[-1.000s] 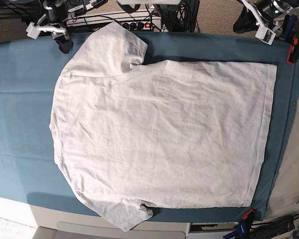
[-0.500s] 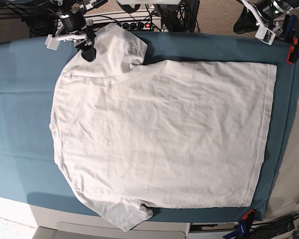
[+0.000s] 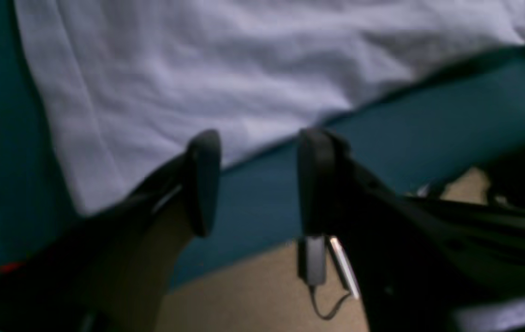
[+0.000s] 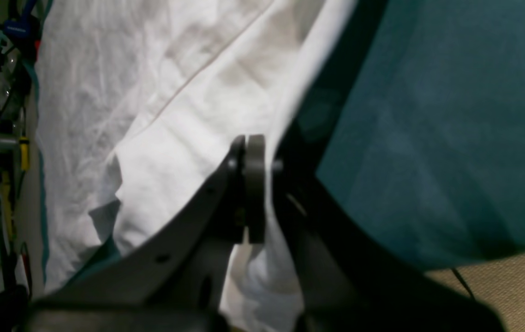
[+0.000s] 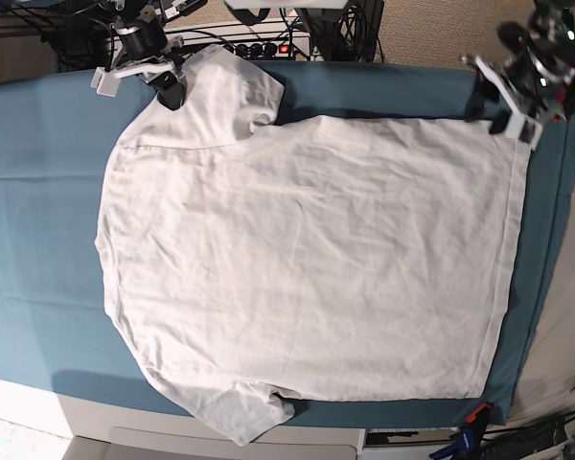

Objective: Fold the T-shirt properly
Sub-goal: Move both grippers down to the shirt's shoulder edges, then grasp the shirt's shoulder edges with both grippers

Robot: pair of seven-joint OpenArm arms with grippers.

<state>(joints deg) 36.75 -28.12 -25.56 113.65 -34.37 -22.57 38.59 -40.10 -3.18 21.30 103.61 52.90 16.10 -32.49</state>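
Observation:
The white T-shirt (image 5: pixel 307 259) lies flat on the teal sheet, collar end to the left and hem to the right. My right gripper (image 5: pixel 170 93) is at the far sleeve's outer edge. In the right wrist view its jaws (image 4: pixel 267 180) are closed on the sleeve's white edge (image 4: pixel 225 92), which is raised a little above the sheet. My left gripper (image 5: pixel 506 103) hovers over the far hem corner. In the left wrist view it (image 3: pixel 260 138) is open and empty, and the shirt's edge (image 3: pixel 175 92) runs just beyond its fingertips.
The teal sheet (image 5: pixel 38 192) covers the table. A power strip and cables (image 5: pixel 259 46) lie behind the far edge. A red clamp (image 5: pixel 475 414) holds the sheet at the near right. The table's white front edge (image 5: pixel 96 422) runs along the bottom.
My left arm has come in from the far right corner to the shirt's far hem corner. My right gripper stays at the sleeve, shifted slightly away from its spot half a second ago.

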